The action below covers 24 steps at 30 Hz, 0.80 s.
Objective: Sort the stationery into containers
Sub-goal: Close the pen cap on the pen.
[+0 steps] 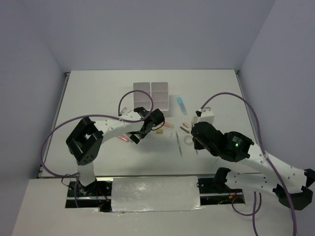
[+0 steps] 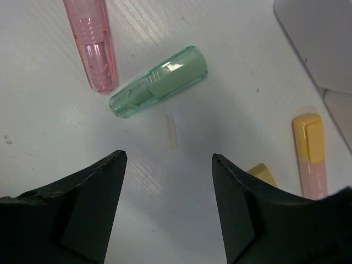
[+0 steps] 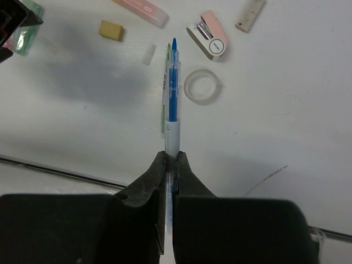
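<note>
My left gripper (image 2: 168, 159) stands open just above the table with nothing between its fingers. Ahead of it lie a green stubby marker (image 2: 159, 82), a pink marker (image 2: 91, 44) and a small clear cap (image 2: 172, 131). A yellow-capped pink marker (image 2: 311, 157) and a yellow eraser block (image 2: 263, 175) lie to its right. My right gripper (image 3: 171, 159) is shut on a thin blue pen (image 3: 172, 99), held above a green pen (image 3: 167, 55) on the table. The white containers (image 1: 152, 98) stand at the back centre, beyond the left gripper (image 1: 138, 137).
Near the right gripper (image 1: 197, 144) lie a clear tape ring (image 3: 202, 86), a pink stapler (image 3: 212, 41), a tan stick (image 3: 250, 14) and a pink marker (image 3: 140, 10). A blue item (image 1: 182, 104) lies right of the containers. A container corner (image 2: 324, 38) shows in the left wrist view.
</note>
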{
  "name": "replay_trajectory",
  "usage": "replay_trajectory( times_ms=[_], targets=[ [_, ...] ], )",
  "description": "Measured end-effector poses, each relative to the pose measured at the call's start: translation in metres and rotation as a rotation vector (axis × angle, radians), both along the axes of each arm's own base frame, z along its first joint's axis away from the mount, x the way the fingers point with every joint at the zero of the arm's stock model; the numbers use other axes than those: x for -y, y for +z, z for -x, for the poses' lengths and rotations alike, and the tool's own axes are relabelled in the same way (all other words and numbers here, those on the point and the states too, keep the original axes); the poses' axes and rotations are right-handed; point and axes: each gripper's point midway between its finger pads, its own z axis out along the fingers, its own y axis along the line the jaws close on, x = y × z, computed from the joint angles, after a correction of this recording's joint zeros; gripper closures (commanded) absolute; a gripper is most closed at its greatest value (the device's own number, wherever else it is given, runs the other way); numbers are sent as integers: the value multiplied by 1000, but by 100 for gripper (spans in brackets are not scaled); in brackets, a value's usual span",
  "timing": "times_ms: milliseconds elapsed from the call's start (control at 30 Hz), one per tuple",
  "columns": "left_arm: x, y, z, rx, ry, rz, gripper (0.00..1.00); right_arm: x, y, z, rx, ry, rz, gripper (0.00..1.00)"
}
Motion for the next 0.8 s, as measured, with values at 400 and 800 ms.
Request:
replay_trajectory(
  times_ms=[400,800],
  targets=[
    [-2,-34,-1,-101,18,-15,25,-12,-11,-3,-14,27,0,100],
    [0,-43,-7,-131,41,-1,26,-10,-21,0,-30,39,17,100]
  ],
)
